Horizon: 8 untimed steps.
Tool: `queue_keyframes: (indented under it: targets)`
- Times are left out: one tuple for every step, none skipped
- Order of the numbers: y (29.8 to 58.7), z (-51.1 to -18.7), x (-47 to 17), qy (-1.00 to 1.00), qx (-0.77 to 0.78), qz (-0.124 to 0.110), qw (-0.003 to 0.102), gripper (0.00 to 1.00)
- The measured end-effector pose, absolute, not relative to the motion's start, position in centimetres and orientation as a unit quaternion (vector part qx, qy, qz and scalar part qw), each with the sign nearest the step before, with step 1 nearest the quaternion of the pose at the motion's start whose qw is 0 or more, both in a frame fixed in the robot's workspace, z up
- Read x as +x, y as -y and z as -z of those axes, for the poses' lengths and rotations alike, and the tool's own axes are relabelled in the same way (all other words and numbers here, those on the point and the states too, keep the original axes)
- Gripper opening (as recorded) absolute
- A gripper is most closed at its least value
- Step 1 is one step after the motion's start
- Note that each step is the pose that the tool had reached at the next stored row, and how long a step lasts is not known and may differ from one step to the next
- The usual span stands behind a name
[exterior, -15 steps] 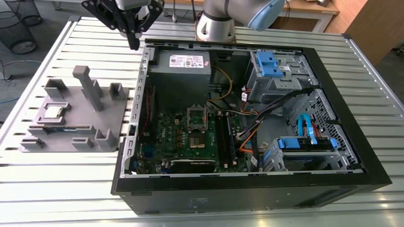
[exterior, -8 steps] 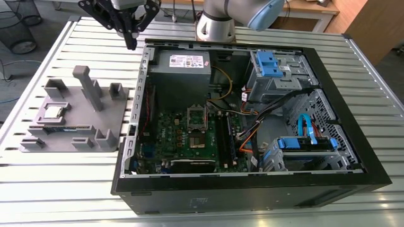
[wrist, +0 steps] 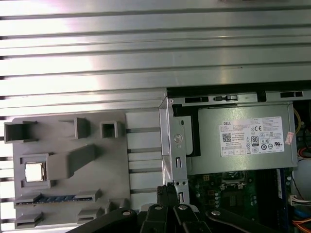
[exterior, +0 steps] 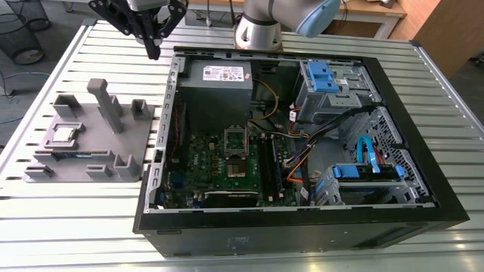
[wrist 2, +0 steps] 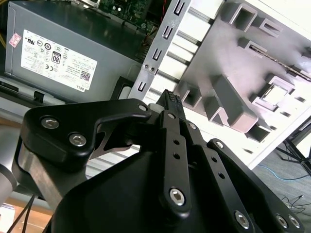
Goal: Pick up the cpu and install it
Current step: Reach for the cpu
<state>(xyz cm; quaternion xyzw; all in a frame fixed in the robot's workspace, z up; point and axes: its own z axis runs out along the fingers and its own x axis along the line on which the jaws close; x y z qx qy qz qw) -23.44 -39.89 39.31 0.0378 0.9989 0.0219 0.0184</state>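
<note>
Exterior view, jaws: in the upper left of the frame, hanging over the slatted worktop (exterior: 76, 226) just outside the upper-left corner of the open computer case (exterior: 446, 212). They are closed tip to tip, with nothing held.
Exterior view, cpu (exterior: 63, 134): lies flat in a square pocket of the grey holder tray (exterior: 94, 144) at the left of the frame, well apart from the jaws.
Exterior view, case: lies on its side across the centre and right. The grey power supply (exterior: 215, 79) is at its upper left, and the green motherboard (exterior: 219, 167) is below that.
Second wrist view, jaws: black linkage in the foreground, tips pressed together and gripping nothing.
Second wrist view, cpu (wrist 2: 275, 94): a silvery square seated in its pocket of the tray (wrist 2: 228, 53), beyond the jaws. The power supply (wrist 2: 73, 53) is on the other side of the case wall.
First wrist view, cpu (wrist: 34, 172): in its pocket beside a slanted grey block (wrist: 77, 160), with a thin blue-green strip (wrist: 53, 198) in the neighbouring slot.
First wrist view, jaws: tips together over the case's metal edge (wrist: 175, 145), between the tray (wrist: 116, 184) and the power supply (wrist: 243, 141).
</note>
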Motion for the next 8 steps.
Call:
queue_keyframes:
  targets:
    - [39.89,-39.31,-23.52,-0.999,0.038,-0.022,0.018,0.11]
    - [39.89,-39.31,-23.59,-0.999,0.038,-0.022,0.018,0.11]
    - [39.90,-39.31,-23.67,-0.999,0.038,-0.022,0.018,0.11]
    - [39.89,-39.31,-23.75,-0.999,0.038,-0.022,0.018,0.11]
    - [39.89,-39.31,-23.82,-0.999,0.038,-0.022,0.019,0.11]
    - [39.89,-39.32,-23.90,-0.999,0.038,-0.022,0.019,0.11]
    - [39.89,-39.31,-23.98,-0.999,0.038,-0.022,0.019,0.11]
    - [39.89,-39.31,-24.05,-0.999,0.038,-0.022,0.019,0.11]
